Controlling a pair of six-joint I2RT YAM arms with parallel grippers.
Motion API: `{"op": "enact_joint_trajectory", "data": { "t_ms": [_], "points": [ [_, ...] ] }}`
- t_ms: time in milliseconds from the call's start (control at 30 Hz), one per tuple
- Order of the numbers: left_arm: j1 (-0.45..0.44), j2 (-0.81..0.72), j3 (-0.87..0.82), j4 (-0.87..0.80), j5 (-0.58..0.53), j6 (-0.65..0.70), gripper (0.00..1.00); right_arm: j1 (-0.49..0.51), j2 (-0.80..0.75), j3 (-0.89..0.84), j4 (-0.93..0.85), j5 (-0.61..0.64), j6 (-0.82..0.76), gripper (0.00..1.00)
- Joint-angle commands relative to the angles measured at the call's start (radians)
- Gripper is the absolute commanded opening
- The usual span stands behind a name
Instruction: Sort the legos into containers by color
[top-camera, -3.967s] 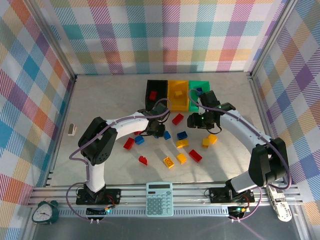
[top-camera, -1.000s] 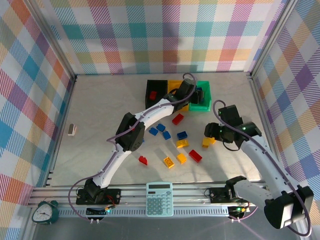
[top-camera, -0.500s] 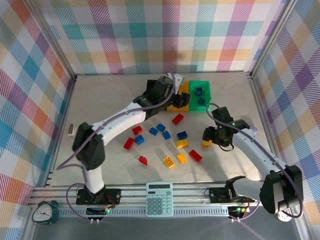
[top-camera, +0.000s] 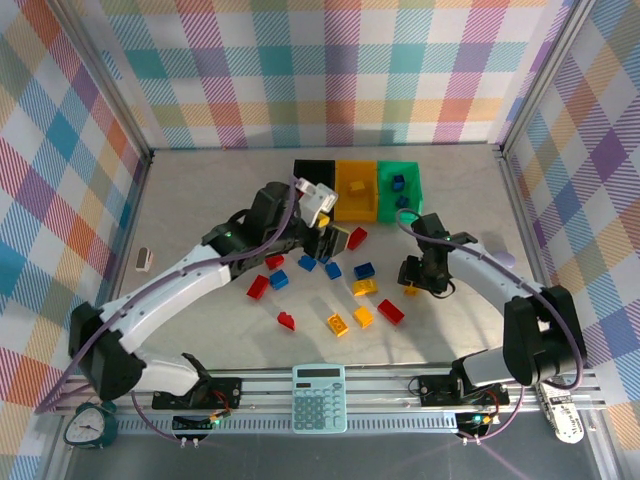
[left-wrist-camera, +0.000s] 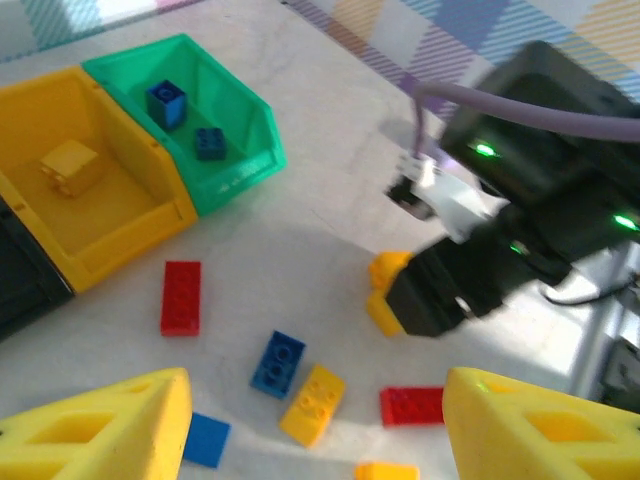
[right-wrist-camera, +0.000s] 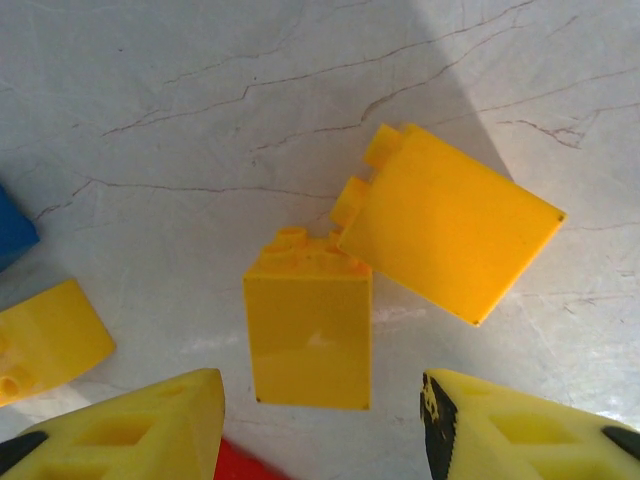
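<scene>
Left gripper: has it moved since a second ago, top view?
Yes. The left gripper was over the green bin; now it sits nearer and further left, above the table in front of the yellow bin.

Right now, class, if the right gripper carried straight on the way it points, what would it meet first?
Probably the small yellow studded plastic brick framed between the fingers of the right gripper; depth is hard to judge.

Legos (top-camera: 364, 270) lie scattered on the table (top-camera: 200, 200) before the three containers (top-camera: 360, 204)
</scene>
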Motion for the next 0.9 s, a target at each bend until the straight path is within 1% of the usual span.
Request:
{"op": "enact_joint_trajectory", "data": {
  "t_ms": [0, 200, 333, 500, 767, 867],
  "points": [
    [-0.002, -0.104, -0.046, -0.067, 0.113, 0.044, 0.67, 0.008, 0.026, -0.003, 0.026, -0.016, -0.007, 0.54],
    [-0.005, -0.191, -0.091, -0.126, 0.133, 0.060, 0.70, 0.021, 0.071, -0.002, 0.046, -0.016, -0.005, 0.53],
    [-0.005, -0.196, -0.089, -0.129, 0.156, 0.064, 0.70, 0.027, 0.100, -0.002, 0.061, -0.010, -0.009, 0.50],
    [-0.004, -0.182, -0.076, -0.152, 0.156, 0.073, 0.70, 0.033, 0.134, -0.004, 0.073, -0.005, -0.009, 0.46],
    [-0.005, -0.181, -0.079, -0.158, 0.131, 0.074, 0.70, 0.038, 0.132, -0.006, 0.078, -0.011, -0.020, 0.27],
    [-0.005, -0.176, -0.081, -0.154, 0.119, 0.067, 0.70, 0.045, 0.122, 0.009, 0.068, -0.013, -0.025, 0.23]
  ]
}}
